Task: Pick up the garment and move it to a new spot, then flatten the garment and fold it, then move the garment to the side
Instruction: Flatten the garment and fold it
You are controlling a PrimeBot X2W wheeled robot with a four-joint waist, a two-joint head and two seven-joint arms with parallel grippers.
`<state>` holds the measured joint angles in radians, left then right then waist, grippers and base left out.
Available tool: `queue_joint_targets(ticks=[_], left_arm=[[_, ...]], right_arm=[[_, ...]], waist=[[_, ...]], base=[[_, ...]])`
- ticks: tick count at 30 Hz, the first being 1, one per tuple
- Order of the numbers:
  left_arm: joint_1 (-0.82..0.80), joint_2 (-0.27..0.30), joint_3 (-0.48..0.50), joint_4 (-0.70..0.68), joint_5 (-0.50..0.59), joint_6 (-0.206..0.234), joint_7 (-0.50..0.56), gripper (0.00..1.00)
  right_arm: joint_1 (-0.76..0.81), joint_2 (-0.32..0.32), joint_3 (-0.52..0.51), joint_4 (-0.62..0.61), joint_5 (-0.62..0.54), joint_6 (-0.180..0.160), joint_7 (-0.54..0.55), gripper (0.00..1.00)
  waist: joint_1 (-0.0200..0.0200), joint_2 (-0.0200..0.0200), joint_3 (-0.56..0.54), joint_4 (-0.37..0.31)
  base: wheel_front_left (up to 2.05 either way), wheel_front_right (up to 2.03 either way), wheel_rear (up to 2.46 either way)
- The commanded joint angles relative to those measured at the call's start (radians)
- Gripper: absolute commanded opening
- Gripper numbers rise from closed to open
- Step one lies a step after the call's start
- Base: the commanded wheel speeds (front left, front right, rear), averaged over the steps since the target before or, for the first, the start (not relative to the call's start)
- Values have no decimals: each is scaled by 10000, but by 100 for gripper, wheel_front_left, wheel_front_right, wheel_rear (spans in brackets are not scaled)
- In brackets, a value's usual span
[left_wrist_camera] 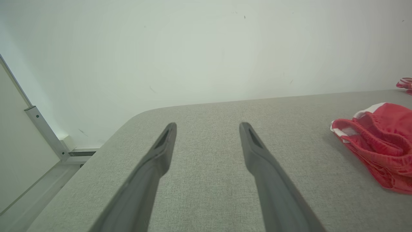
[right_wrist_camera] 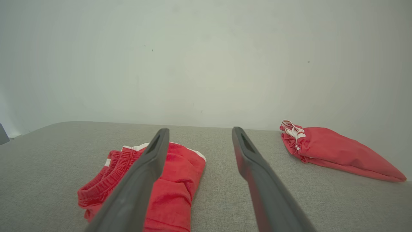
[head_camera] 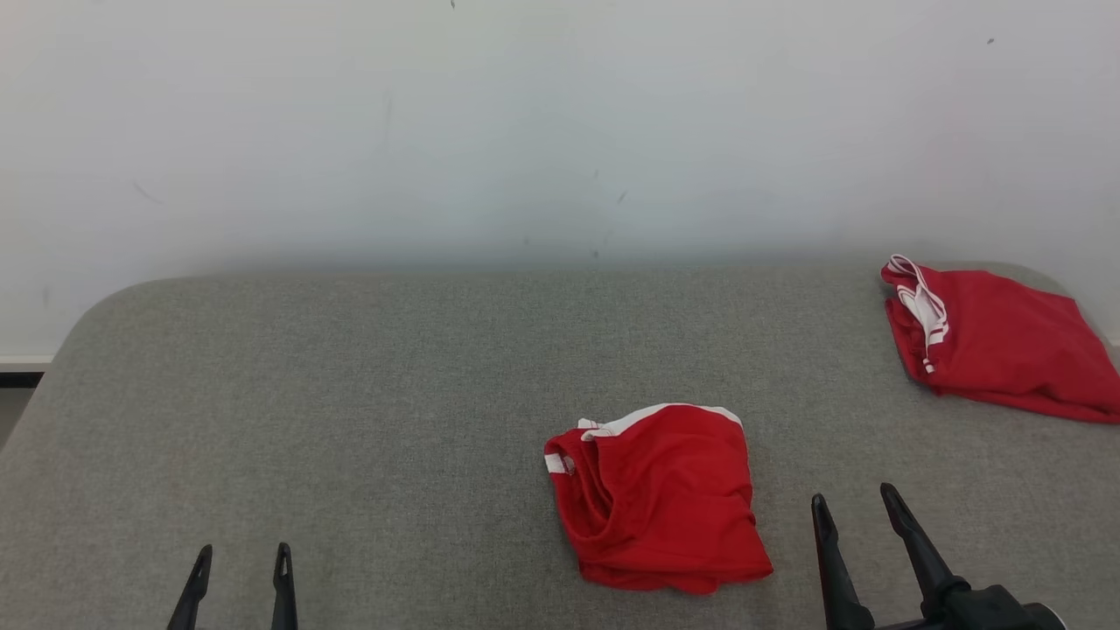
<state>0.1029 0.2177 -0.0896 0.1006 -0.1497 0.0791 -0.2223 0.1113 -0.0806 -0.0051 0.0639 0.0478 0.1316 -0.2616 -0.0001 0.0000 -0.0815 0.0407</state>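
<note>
A folded red garment with white trim [head_camera: 661,494] [right_wrist_camera: 173,180] [left_wrist_camera: 383,141] lies on the grey table, near the front and right of centre. My right gripper [head_camera: 856,500] [right_wrist_camera: 199,132] stands open just to its right, empty, a short way off the cloth. At the front left my left gripper [head_camera: 243,555] [left_wrist_camera: 207,126] is open too, well away from the garment, with bare table between its fingers.
A second folded red garment [head_camera: 997,341] [right_wrist_camera: 334,151] rests at the back right corner, near the edge. The grey padded table [head_camera: 350,394] has rounded corners and ends at a white wall [head_camera: 525,131]. Floor and a wall panel [left_wrist_camera: 19,145] show off the left edge.
</note>
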Motion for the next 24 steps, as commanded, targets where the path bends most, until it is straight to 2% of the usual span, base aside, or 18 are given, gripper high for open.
queue_joint_targets(ticks=[1, 6, 17, 24], left_arm=[[111, 34, 36, -65, -10, 40, 2, 100], [214, -75, 152, -225, -281, 100, 24, 100], [263, 206, -28, -580, -67, 187, 459, 100], [310, 147, -59, -827, -270, 196, 609, 100]], right_arm=[[15, 69, 40, 7, -82, -27, -40, 100], [-19, 118, 46, 48, -176, -27, -40, 100], [-82, 173, -14, -8, -339, -27, 51, 100], [-48, 212, -78, -132, -408, -27, 258, 100]], waist=[[1, 0, -2, 3], [1, 0, -22, 17], [1, 0, -58, 18], [1, 0, -56, 15]], base=[[0, 0, 0], [0, 0, 0], [0, 0, 0], [0, 0, 0]])
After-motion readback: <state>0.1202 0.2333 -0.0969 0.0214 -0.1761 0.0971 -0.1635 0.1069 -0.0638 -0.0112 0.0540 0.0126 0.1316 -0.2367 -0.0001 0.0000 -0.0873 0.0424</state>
